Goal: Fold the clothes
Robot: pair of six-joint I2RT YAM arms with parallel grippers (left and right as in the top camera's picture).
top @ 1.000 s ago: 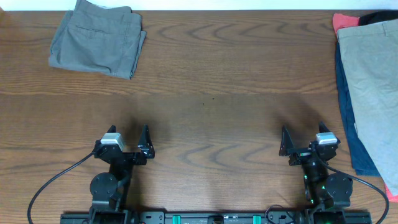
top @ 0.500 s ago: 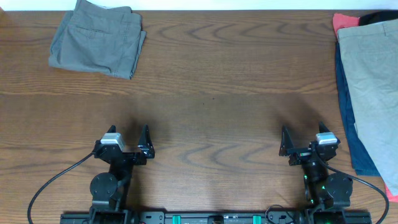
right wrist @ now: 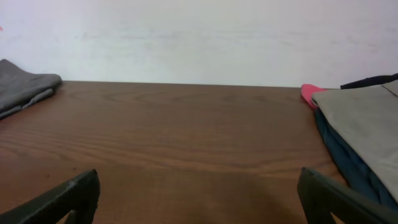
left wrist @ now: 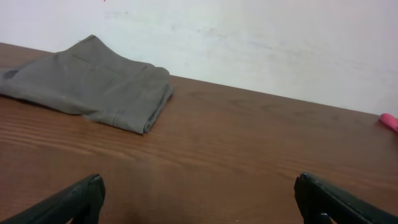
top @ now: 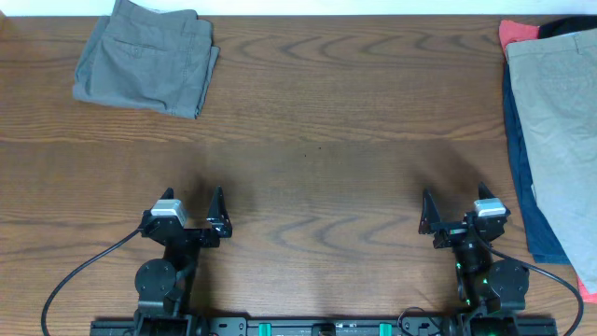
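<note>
Unchanged against the earlier frames: no shift in arms or garments. Grey shorts [top: 145, 61] lying folded at the far left corner of the wooden surface [top: 317, 121], pocket seam stitching visible, one layer over another. Stack at the right edge: beige garment [top: 560, 121] on top, navy garment [top: 522, 168] beneath, red garment [top: 518, 33] showing at the far corner. Stack cut off by the frame; full extent not determinable. Dark item [top: 569, 26] behind it, not identifiable. Left gripper [top: 195, 196] and right gripper [top: 453, 198] at the near edge, fingers spread wide, holding nothing.

Left arm [top: 170, 238], right arm [top: 474, 245]: jaws spread.
</note>
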